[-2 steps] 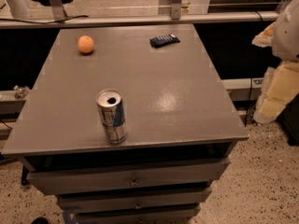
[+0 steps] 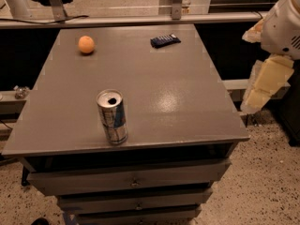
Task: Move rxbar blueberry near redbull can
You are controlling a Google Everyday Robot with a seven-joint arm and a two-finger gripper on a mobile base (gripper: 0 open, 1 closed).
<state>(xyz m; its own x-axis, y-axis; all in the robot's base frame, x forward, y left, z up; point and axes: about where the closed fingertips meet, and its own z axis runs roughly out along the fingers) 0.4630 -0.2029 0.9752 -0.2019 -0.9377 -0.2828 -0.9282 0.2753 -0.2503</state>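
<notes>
The rxbar blueberry [image 2: 165,41], a small flat dark navy wrapper, lies at the far right of the grey table top [image 2: 154,93]. The redbull can [image 2: 112,116], silver and blue with an open top, stands upright near the front edge, left of centre. The two are far apart. My gripper [image 2: 265,86], cream-coloured under a white arm, hangs off the table's right side, beyond its edge and well clear of both the bar and the can. It holds nothing that I can see.
A round orange [image 2: 86,44] sits at the far left of the table. The table has drawers [image 2: 131,182] below its front edge. A metal rail [image 2: 140,20] runs behind the table. The floor [image 2: 262,182] is speckled.
The arm at the right edge has shifted only slightly. The bar, the can and the orange have not moved.
</notes>
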